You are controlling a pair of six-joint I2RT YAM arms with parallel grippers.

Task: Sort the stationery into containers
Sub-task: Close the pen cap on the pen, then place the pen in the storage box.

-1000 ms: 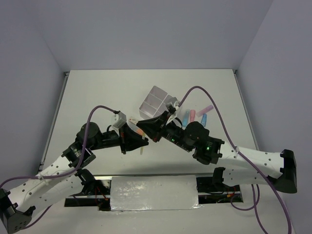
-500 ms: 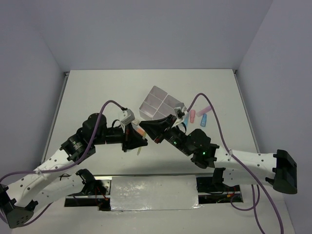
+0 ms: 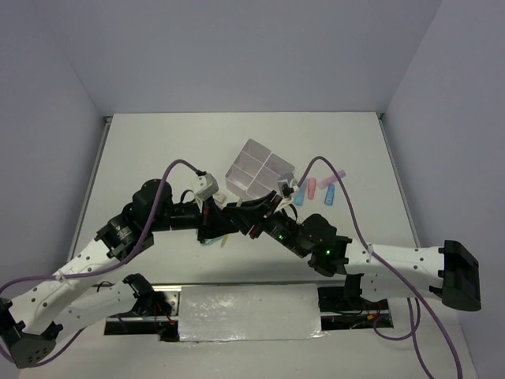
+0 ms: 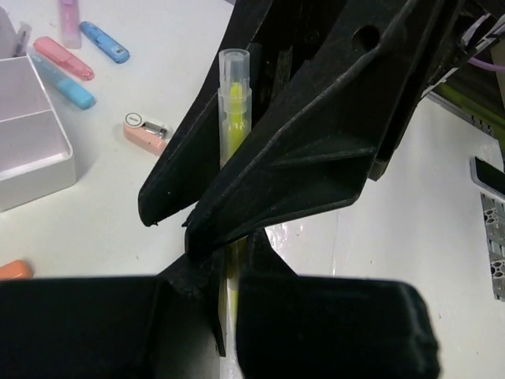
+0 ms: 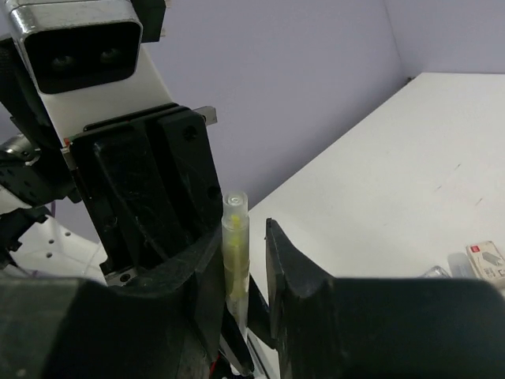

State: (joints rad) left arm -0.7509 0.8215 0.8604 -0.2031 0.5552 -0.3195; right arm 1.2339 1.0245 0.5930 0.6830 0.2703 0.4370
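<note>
L gripper (image 4: 229,304) is clamped tight on a thin yellow pen (image 4: 234,103), gripping its lower end; the pen stands upright betw. the two grippers, above the middle of the table. R gripper (image 5: 243,237) meets it head-on, w/ its fingers (image 5: 293,268) either side of the pen's upper part. They're apart, not squeezing: a dark gap shows on one side of the barrel. The white multi-compartment box (image 3: 259,170) sits just behind the grippers, tilted diamond-wise in the top view. To its right lie blue (image 3: 301,192) and pink (image 3: 311,187) highlighters side by side, w/ another blue one (image 3: 331,192) near them. A small pink stapler (image 4: 146,132) lies in front of the box. An orange highlighter (image 4: 12,270) is at the frame edge in the L wrist view.
</note>
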